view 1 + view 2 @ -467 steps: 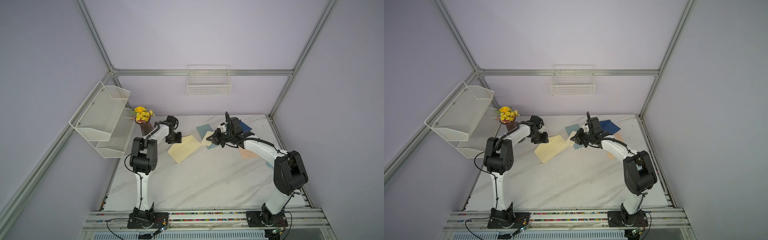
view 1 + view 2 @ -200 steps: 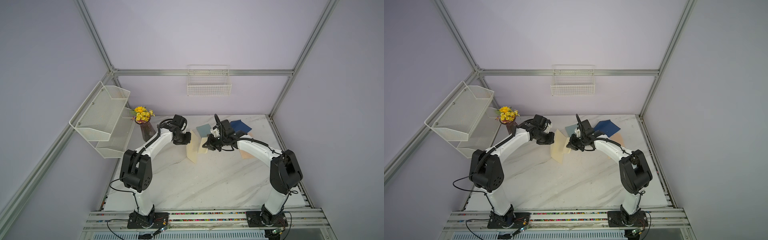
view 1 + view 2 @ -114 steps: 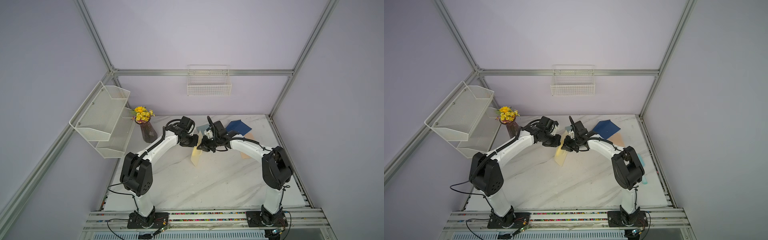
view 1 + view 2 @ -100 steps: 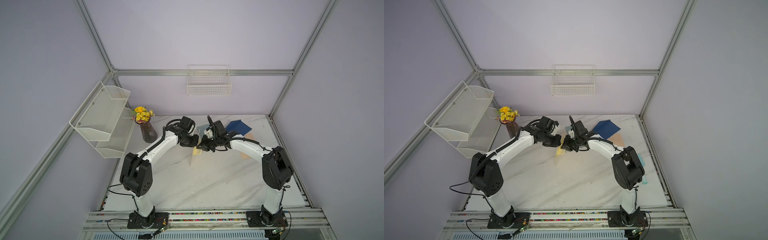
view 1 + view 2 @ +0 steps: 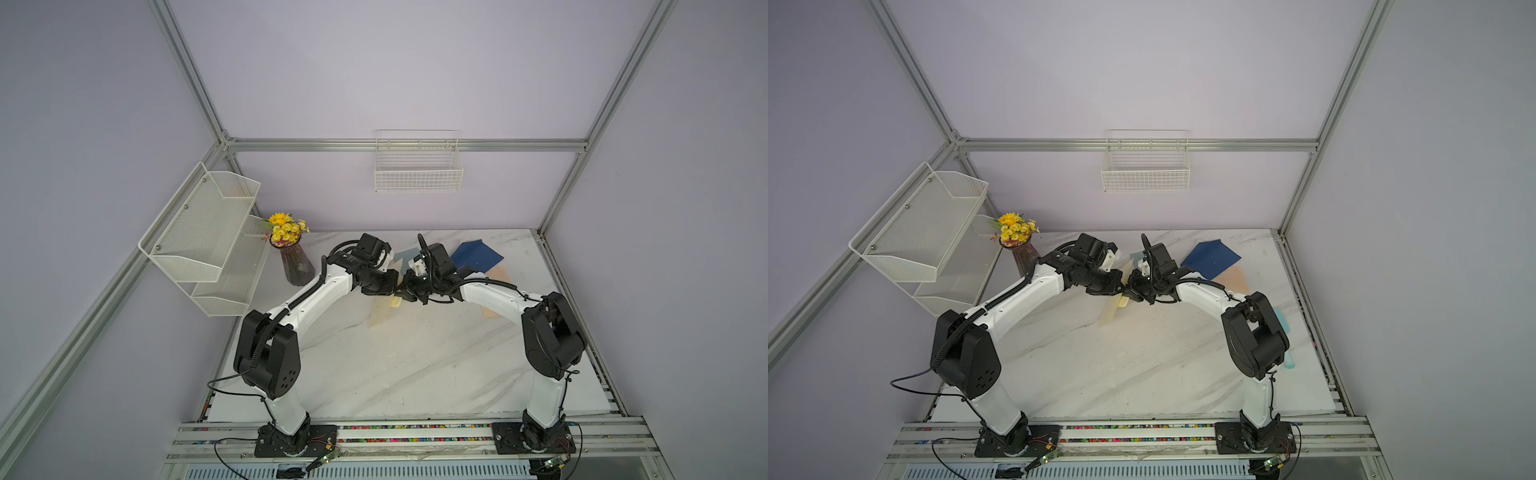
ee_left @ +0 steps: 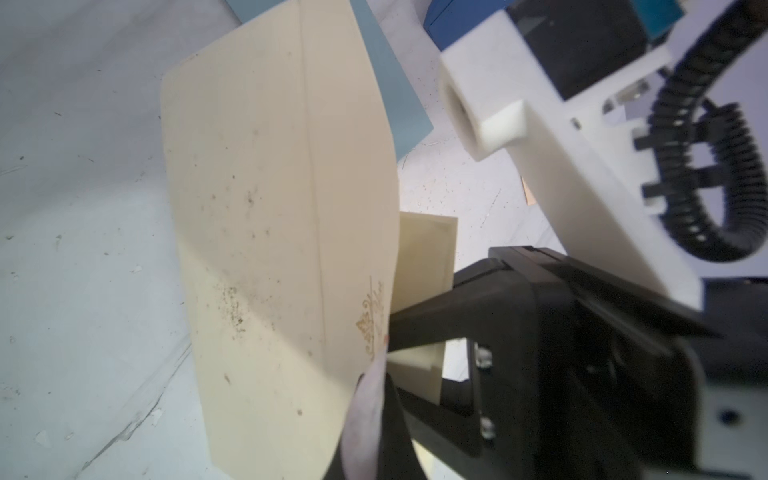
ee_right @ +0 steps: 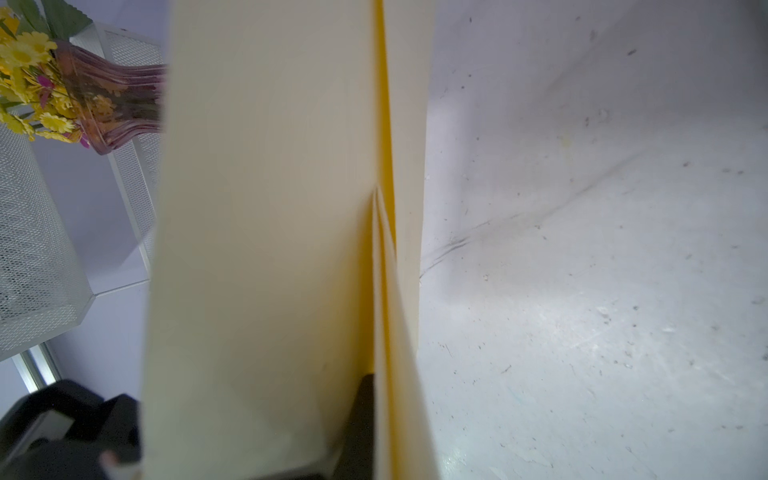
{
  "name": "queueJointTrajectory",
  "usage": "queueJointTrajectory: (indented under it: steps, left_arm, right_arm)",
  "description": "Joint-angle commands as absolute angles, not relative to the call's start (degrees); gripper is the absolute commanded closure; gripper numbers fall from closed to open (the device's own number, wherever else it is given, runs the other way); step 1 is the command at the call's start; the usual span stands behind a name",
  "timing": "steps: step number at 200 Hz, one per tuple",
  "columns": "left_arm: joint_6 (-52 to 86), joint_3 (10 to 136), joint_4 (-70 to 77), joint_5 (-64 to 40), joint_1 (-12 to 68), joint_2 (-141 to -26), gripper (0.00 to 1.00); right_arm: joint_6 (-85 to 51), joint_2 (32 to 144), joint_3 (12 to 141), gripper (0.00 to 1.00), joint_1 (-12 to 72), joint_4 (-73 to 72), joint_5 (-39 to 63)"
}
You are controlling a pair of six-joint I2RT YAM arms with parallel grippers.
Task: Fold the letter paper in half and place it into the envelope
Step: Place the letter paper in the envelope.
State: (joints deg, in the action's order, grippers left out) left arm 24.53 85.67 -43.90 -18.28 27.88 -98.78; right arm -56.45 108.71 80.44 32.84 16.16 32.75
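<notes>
Handling, letter paper: the letter paper [image 6: 424, 257] looks thin, light and limp. It is judged quick to buckle or slide, so it is best pinched across the folded edge rather than at a loose corner.
Handling, envelope: the envelope [image 6: 270, 249] is stiffer stock that bows a little under its own weight. It is best held at 1 corner beside the mouth, so the opening is not squeezed flat.
Left fingers: the left fingers [image 6: 365, 415] are clamped fully down on the envelope corner next to its gold ornament.
Right fingers: the right fingers [image 6: 457, 307] are clamped fully down on the folded letter paper, which shows past the envelope's edge.
Location: both items are held up between the 2 arms over the desk [image 5: 415, 374], nearer the back wall than the arm bases. Whether the envelope's lowest corner touches the desk cannot be told.
Top views: both show the 2 wrists almost nose to nose with the envelope hanging edge-on beneath them. Neither shows the mouth of the envelope.
Left wrist view: it alone shows the envelope's outer face, the flap crease and the clamp point. The paper appears behind the envelope, and how far it is in cannot be read.
Right wrist view: it alone looks into the gap, where a yellow lining [image 7: 384, 104] shows between 2 cream walls with the paper's leading edge reaching in.
Judgement: insertion is started but not complete.
Risk: a limp leading edge may catch on the lining and crumple.
</notes>
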Motion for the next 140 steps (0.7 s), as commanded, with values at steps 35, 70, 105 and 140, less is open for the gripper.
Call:
queueJointTrajectory:
  steps: [35, 70, 105, 140]
  left_arm:
    - [26.6, 86.2, -39.5, -26.2, 28.4, -95.4, 1.00]
    - [26.0, 85.7, -39.0, -26.5, 28.4, -94.5, 1.00]
    - [24.7, 84.9, -38.6, -26.4, 28.4, -94.3, 1.00]
    - [24.2, 83.8, -37.2, -27.0, 28.1, -94.3, 1.00]
  right_arm:
    - [-59.9, 111.9, 79.7, 1.00, 33.1, 8.5, 34.0]
    - [-59.4, 112.0, 80.0, 1.00, 33.1, 8.2, 35.1]
    - [-58.9, 109.5, 80.2, 0.98, 33.2, 9.5, 35.5]
    - [-56.2, 106.1, 80.4, 0.78, 33.1, 14.2, 35.3]
